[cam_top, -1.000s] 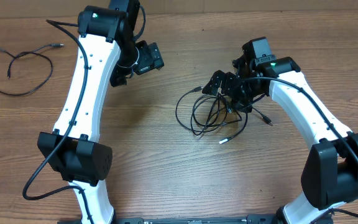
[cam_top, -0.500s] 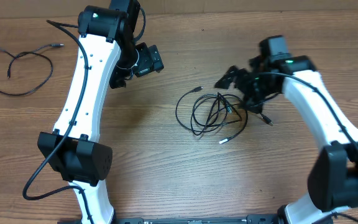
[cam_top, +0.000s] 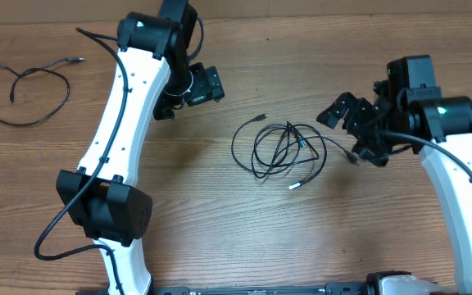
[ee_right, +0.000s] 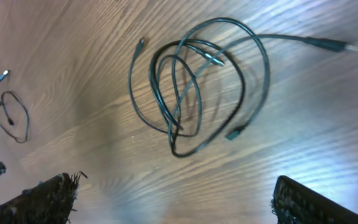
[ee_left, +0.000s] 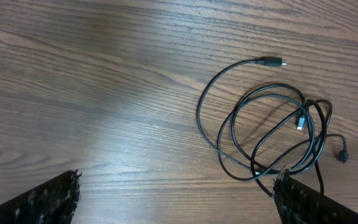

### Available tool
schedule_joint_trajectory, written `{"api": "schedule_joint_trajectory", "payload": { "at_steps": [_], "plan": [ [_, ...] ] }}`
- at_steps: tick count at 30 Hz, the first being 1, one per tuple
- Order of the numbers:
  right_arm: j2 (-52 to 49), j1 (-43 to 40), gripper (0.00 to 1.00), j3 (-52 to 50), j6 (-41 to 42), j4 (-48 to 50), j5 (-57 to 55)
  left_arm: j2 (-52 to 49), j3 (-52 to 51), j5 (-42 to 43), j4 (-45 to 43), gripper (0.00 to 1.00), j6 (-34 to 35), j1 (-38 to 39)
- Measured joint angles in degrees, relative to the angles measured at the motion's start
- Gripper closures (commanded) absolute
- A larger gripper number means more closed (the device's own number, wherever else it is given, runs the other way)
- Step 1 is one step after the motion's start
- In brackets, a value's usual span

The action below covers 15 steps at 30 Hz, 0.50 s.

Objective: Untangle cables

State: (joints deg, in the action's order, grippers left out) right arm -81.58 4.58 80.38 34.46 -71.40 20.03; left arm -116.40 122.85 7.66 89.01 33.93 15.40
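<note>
Your left arm [cam_top: 125, 115] stretched forward from base, white link slanting slightly right; left gripper [cam_top: 188, 94] at far end, jaws spread wide, nothing between them; your right arm [cam_top: 457, 176] bent inward from right side; right gripper [cam_top: 355, 131] angled down, jaws equally wide, holding nothing

This is a robotics lab bench. A white-and-black jointed left arm [cam_top: 125, 106] and its matching right arm [cam_top: 457, 176] reach over a brown wood-grain tabletop [cam_top: 220, 229].
</note>
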Motion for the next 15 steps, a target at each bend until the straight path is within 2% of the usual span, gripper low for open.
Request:
{"api": "schedule_joint_trajectory", "payload": {
  "at_steps": [8, 15],
  "plan": [
    [5.16, 0.02, 0.00, -0.02, 1.66, -6.32, -4.39, 0.00, -1.40, 0.00, -1.62, 0.00, 0.00, 0.26],
    [9.86, 0.02, 0.00, -4.15, 4.26, -3.65, -6.05, 0.00, -1.44, 0.00, -3.41, 0.00, 0.00, 0.76]
  ]
}}
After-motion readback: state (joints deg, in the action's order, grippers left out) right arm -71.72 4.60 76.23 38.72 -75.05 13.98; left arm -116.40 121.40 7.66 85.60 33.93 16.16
